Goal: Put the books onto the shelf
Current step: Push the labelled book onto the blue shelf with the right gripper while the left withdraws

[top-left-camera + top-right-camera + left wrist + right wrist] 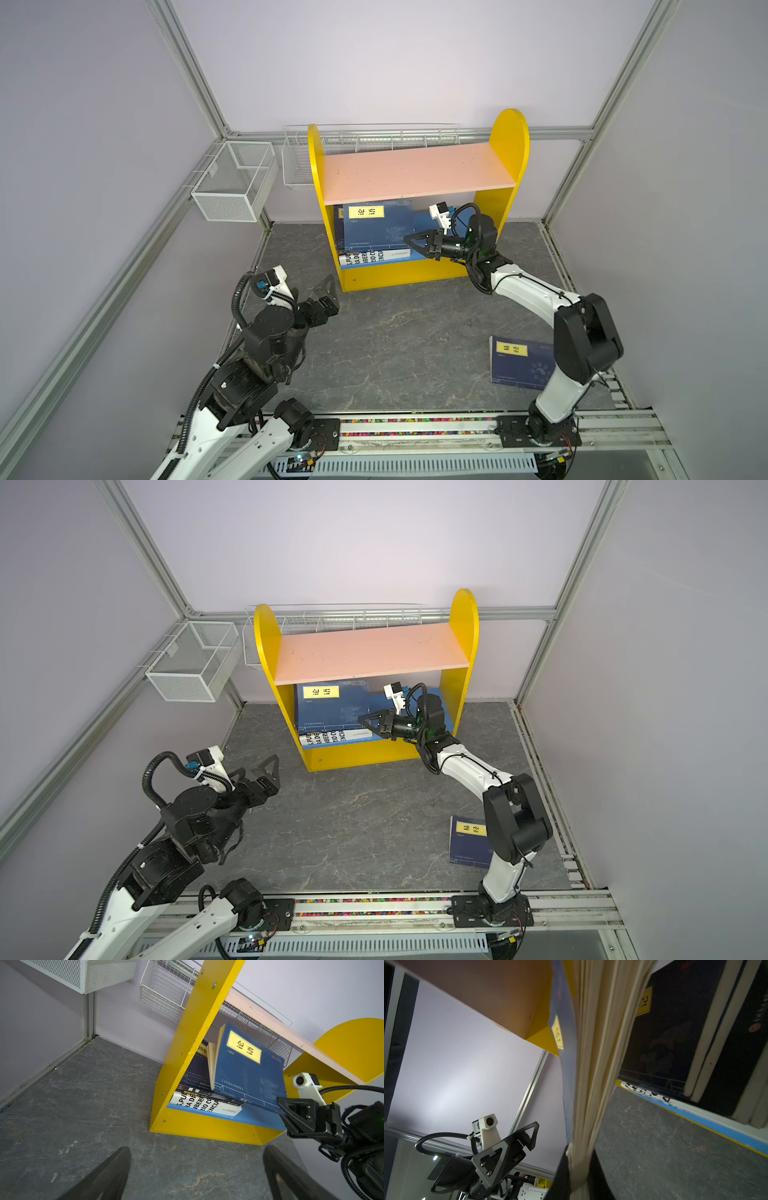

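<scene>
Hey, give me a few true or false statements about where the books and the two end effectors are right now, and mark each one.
1. The right end effector is shut on a yellow-labelled navy book in the lower tier of the shelf. True.
2. The left end effector grips a book. False: it is open and holds nothing.
3. Two books lie on the pink upper board. False: it is bare.
4. A second navy book lies on the table near the right arm. True.
5. The white book stands upright. False: it lies flat on the blue lower board.
</scene>
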Controlling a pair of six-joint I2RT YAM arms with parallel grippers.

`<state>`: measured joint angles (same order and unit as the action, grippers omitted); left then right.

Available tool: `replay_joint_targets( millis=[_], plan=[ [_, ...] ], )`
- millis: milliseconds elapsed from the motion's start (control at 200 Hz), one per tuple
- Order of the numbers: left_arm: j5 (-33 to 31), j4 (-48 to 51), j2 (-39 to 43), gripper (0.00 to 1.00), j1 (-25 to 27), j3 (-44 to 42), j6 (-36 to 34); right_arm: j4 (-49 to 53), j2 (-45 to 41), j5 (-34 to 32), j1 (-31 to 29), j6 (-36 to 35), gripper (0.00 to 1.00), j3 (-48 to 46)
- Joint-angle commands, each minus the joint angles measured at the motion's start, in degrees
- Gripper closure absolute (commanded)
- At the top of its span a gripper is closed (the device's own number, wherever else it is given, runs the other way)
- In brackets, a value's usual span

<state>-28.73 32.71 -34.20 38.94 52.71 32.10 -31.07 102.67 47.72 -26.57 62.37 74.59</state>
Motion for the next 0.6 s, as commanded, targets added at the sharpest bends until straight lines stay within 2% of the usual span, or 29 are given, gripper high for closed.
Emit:
replay_joint_targets(
  millis=[0, 75, 140, 465, 595],
  plan=[
    [-1.9, 0.4, -2.9, 0.01, -0.7, 2.1, -3.2, -2.1, 1.7, -0.8, 0.6, 0.6, 0.88, 4.1],
    [-1.1, -0.2, -5.5, 0.01, -2.2, 2.8, -4.2, 1.4, 3.6, -0.7, 0.7, -1.1, 0.88, 7.4],
    [2.6, -1.5, -7.7, 0.01, -5.4, 3.2, -4.9, 4.2, 5.1, -1.1, 0.7, -2.9, 0.88, 9.8],
    [33.0, -15.6, -16.1, 0.01, -29.5, 2.1, -0.9, 9.5, 12.3, -0.8, 0.6, -4.7, 0.87, 19.7],
    [37.9, -20.3, -17.9, 0.01, -31.4, 2.2, -2.4, 12.2, 14.7, -0.5, 0.6, -5.9, 0.87, 24.1]
  ],
)
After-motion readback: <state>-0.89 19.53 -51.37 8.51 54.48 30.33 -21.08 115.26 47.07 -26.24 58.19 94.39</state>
